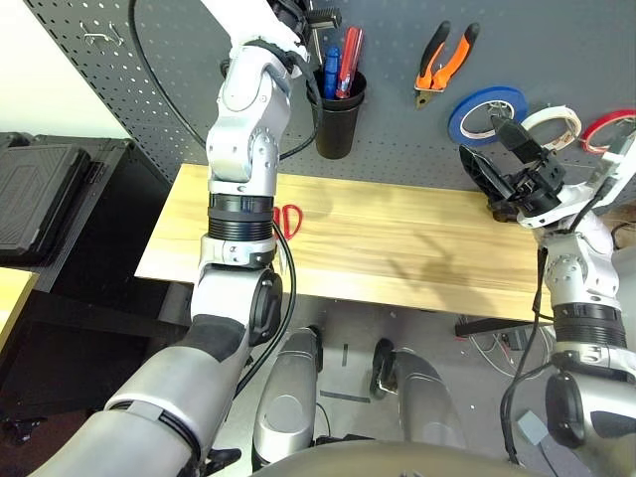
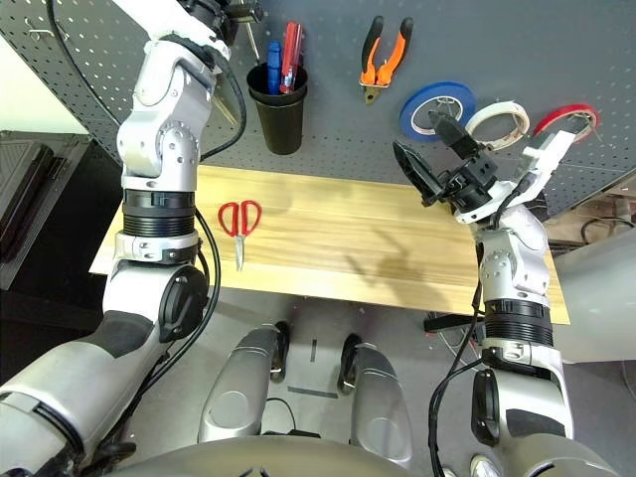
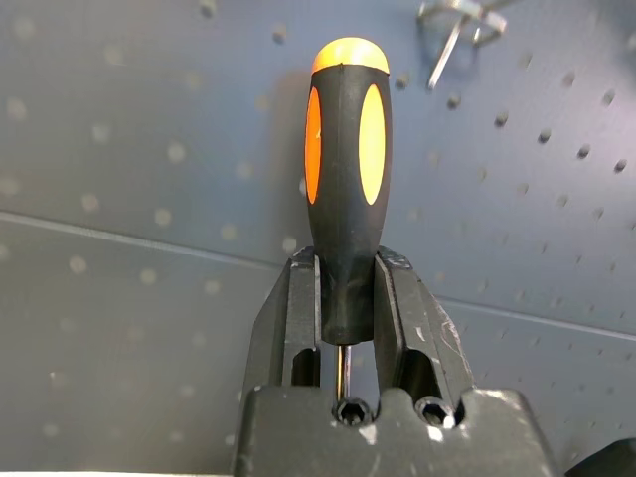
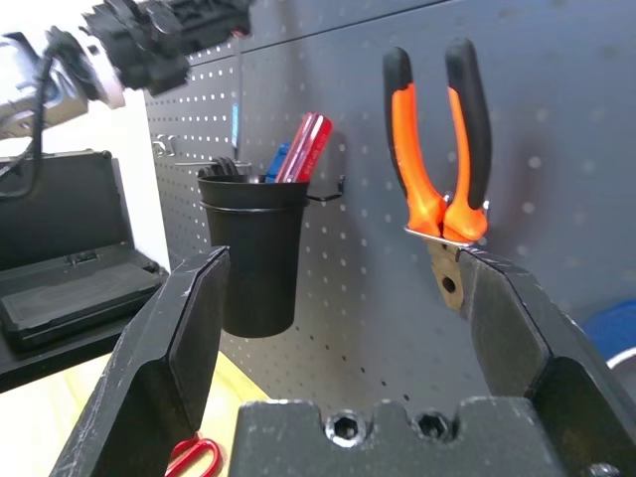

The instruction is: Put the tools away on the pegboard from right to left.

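Orange-and-black pliers (image 1: 443, 65) on pegboard (image 1: 397, 119), beside black cup (image 1: 338, 114).

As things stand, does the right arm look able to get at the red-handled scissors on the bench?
Probably yes, though not easily. The right tool is open and holds nothing, and bare bench top lies between it and the red-handled scissors. They lie far across, beside the left arm, so it is a long reach.

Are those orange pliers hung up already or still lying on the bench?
Hung up: the orange pliers hang on the pegboard, handles upward.
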### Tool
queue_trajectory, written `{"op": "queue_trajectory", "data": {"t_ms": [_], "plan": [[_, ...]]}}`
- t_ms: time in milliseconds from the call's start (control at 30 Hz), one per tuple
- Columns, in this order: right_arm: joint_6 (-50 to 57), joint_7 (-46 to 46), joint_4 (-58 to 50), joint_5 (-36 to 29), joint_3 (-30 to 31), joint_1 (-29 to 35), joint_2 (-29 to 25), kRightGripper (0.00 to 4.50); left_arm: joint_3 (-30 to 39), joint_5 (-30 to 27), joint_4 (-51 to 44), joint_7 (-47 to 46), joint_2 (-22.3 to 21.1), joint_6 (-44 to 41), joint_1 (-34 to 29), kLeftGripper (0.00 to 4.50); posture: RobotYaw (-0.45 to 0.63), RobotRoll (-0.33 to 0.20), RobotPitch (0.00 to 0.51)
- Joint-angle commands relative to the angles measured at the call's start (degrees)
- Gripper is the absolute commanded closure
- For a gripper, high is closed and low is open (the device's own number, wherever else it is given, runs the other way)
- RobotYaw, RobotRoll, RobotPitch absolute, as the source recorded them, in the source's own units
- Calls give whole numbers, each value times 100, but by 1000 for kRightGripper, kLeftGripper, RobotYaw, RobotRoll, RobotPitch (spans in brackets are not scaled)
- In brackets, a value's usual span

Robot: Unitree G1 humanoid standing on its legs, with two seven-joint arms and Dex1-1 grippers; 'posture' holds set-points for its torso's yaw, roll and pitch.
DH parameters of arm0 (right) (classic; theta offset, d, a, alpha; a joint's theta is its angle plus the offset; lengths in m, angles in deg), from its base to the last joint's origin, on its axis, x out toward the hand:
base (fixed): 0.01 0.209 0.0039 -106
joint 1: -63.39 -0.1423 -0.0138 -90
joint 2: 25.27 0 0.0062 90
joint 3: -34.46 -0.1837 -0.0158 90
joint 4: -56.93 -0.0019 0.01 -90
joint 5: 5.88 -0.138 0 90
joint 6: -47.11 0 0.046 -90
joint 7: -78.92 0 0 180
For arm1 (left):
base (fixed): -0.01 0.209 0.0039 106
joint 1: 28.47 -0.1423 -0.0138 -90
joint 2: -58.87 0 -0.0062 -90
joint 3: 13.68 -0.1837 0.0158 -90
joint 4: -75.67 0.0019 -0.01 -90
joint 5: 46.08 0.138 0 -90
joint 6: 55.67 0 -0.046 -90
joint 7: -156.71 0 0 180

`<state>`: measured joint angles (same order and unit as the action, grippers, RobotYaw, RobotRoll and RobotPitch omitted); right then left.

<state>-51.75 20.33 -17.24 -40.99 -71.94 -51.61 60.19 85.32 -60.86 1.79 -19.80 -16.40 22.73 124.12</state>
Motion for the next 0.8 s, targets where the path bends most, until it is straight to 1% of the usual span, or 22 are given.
{"op": "queue_trajectory", "data": {"t_ms": [33,200,367,533,567,733,800], "plan": [[54,-2,-131,44,73,157,2,0,-122,154,174,25,16,222,-109,3927,179,0,170],[63,-13,-160,72,135,207,23,0,-199,291,213,19,7,290,-220,3927,181,0,173],[9,-55,-102,112,182,207,32,0,-273,356,194,38,-3,280,-296,2174,190,0,174],[-91,-101,75,172,223,142,61,0,-308,365,94,52,-15,214,-362,254,204,0,171],[-109,-113,112,185,231,122,73,0,-320,374,73,57,-29,211,-373,25,205,0,170],[-189,-185,285,244,270,33,136,0,-324,398,-107,48,-137,142,-402,25,220,0,167],[-195,-229,357,291,318,19,155,0,-294,379,-380,37,-252,-6,-443,25,229,0,167]]}}
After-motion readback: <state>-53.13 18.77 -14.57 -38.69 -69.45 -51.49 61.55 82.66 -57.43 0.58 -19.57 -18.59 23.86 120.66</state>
